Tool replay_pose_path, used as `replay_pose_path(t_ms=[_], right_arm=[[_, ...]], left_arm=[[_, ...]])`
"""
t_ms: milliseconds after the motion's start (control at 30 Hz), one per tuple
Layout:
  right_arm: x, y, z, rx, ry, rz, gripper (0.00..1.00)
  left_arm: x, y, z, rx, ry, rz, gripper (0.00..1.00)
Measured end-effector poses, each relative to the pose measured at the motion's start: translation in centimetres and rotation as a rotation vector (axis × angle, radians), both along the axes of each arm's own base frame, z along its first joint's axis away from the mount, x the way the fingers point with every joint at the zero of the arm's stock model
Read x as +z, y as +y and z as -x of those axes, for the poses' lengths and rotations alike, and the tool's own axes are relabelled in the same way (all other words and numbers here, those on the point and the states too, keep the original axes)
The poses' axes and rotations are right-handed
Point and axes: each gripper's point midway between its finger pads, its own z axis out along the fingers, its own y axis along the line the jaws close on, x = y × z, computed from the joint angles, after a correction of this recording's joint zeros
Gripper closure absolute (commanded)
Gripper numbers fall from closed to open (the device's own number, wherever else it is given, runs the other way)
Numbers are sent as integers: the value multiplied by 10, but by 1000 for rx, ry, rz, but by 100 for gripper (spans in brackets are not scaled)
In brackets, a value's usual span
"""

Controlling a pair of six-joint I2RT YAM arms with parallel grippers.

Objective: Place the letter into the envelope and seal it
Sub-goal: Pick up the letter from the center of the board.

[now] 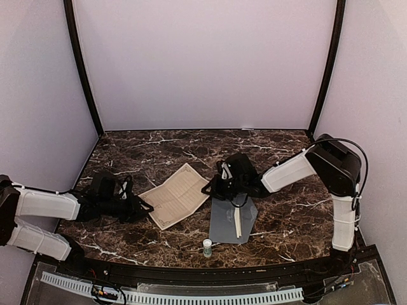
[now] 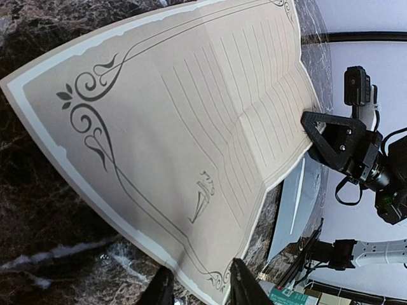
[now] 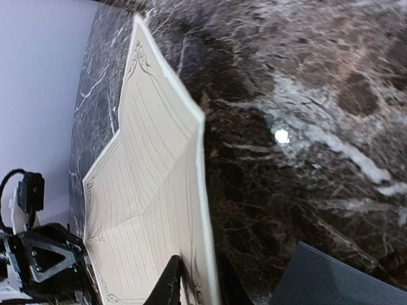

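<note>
Letter on worktop beside envelope; left gripper fingers slightly apart astride one edge, right gripper's astride the other, grip unclear.

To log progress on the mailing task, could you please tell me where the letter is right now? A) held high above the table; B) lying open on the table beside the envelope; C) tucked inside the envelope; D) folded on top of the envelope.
B: the tan letter lies spread open on the marble table, just left of the grey envelope, not in or on it.
</note>
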Motion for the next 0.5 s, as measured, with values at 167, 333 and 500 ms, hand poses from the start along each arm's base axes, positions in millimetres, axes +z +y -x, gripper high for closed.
replay_pose_path(t_ms=[167,333,500], right_arm=[[9,9,-4,10,-19,-53,100],[36,13,-7,25,-79,-105,100],[98,5,-1,37,-197,-168,100]], left_arm=[[0,0,0,-2,-1,0,66],[11,6,-3,19,-55,-18,41],[41,19,-12,73,-158,-62,28]])
